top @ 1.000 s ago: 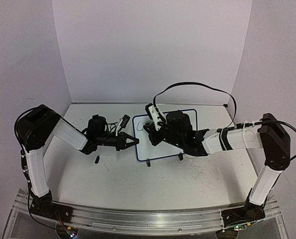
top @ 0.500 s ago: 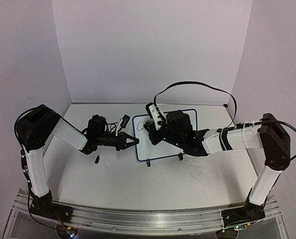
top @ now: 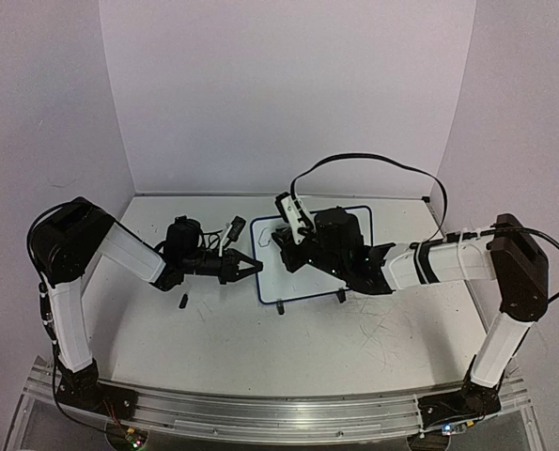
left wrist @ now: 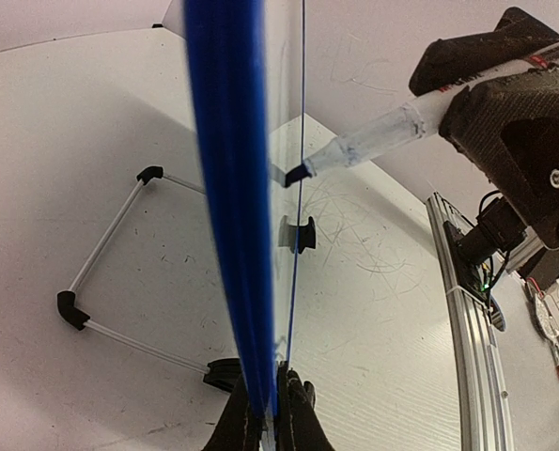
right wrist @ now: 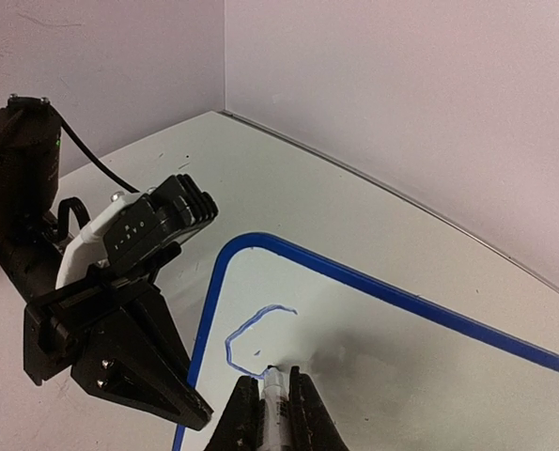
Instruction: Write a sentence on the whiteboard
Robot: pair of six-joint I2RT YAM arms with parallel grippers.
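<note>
Step in hand: writing, only just begun. The whiteboard (top: 268, 274) stood propped on its small black feet on the table (top: 260, 352), a little right of centre, its face toward the right arm. Of the sentence (right wrist: 249, 334) only one open blue curve showed, near the board corner on the left gripper's side. It read as the start of a first letter. Nearly all the lettering was not yet done.

Left gripper (top: 252, 268): jaws closed on the whiteboard's left edge, pinching the thin blue frame (left wrist: 225, 188) between the fingers (left wrist: 300, 425) and steadying the board.

Right gripper (right wrist: 275, 413): jaws shut tight round the marker (right wrist: 273, 387), barrel aimed at the board. The tip sat at the lower end of the curve. Whether it touched the surface or was just off it, could not tell.

Next move, as judged: carry the stroke on to finish the letter with light, even pressure. The left grip must resist that push so the board neither tips nor slides on its feet.
</note>
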